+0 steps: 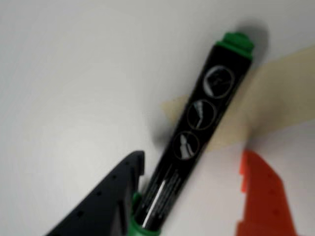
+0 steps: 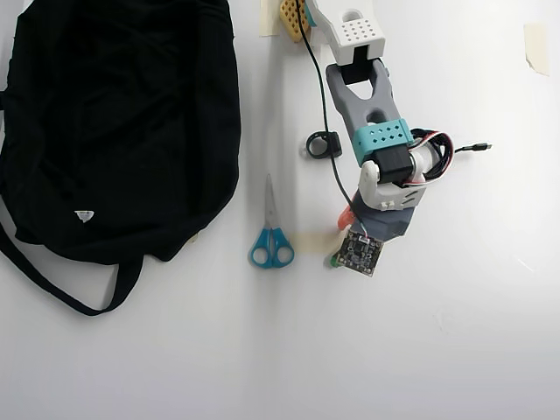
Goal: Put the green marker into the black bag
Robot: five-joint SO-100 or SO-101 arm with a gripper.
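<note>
Arm reached down over the desk [image 2: 455, 332] w/ end effector [image 1: 189, 196] partly open, astride the green marker [image 1: 197, 135], not clamping; dark finger touched its lower barrel, orange one apart. Marker lay across tape [image 1: 275, 98]. Scissors [image 2: 271, 238] lay btwn arm & black bag [image 2: 114, 122], near centre overhead.
</note>
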